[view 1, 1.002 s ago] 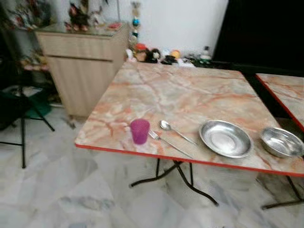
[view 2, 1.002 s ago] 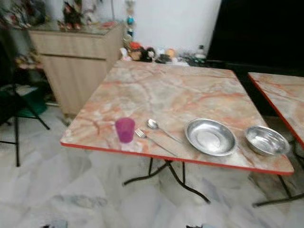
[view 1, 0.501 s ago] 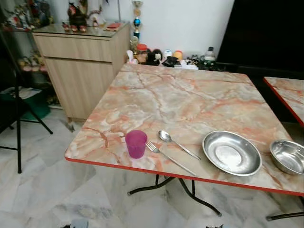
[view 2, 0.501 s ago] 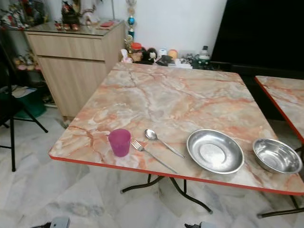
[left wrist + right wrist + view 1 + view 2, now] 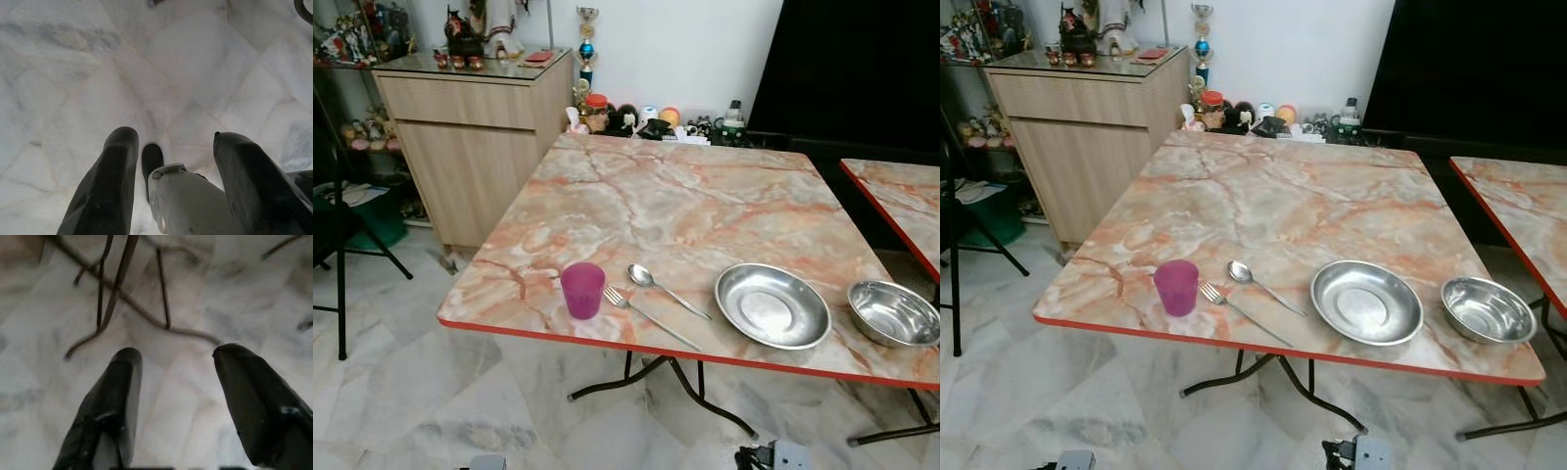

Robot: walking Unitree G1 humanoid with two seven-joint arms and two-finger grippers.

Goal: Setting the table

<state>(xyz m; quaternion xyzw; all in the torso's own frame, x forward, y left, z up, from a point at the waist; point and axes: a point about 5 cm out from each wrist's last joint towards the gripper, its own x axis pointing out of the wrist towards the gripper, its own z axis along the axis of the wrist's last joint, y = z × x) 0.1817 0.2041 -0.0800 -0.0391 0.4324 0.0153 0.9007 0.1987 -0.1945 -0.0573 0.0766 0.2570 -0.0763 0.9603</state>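
Eye views share the table (image 5: 656, 206) from above; wrist views face floor (image 5: 146, 73).

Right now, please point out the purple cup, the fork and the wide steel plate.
purple cup (image 5: 582, 291): left eye view, its side wall.
fork (image 5: 649, 317): left eye view, mid handle.
wide steel plate (image 5: 772, 305): left eye view, its flat bottom.

The second table (image 5: 901, 201) at the right is cut off by the picture's edge, leaving just one corner and its red edge visible. The small bottles and toys (image 5: 1263, 117) beyond the far edge of the main table (image 5: 1273, 196) are too small to identify. The black chair (image 5: 337, 235) is cropped at the left edge.
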